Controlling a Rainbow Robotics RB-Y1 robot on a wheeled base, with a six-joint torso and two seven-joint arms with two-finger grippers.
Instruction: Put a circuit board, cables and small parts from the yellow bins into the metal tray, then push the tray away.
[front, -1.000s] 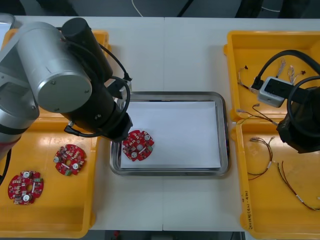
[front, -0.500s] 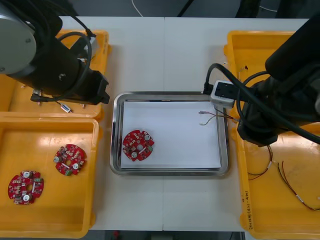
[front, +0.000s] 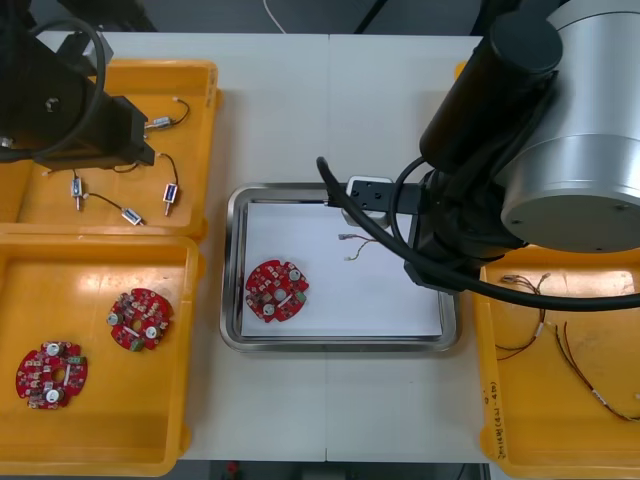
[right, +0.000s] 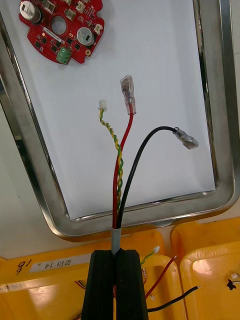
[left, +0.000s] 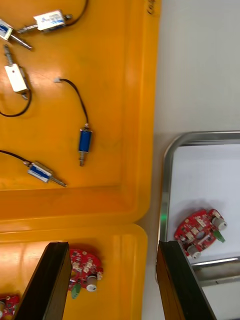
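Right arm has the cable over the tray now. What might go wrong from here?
1. The right gripper, shut on the cable bundle, sits just inside the metal tray's right rim; released here, the bundle may drape across the rim.
2. The left gripper hangs open near small metal parts with wires; a grab may drag a neighbouring part along.

From the front, your right arm (front: 560, 130) covers the metal tray (front: 338, 346)'s right rim and most of the yellow bin (front: 461, 72) beside it. Just inside that rim the cables (right: 119, 190) vanish between the right gripper (right: 118, 252)'s fingers; the tray's circuit board (right: 60, 30) is cut off at the wrist picture's edge
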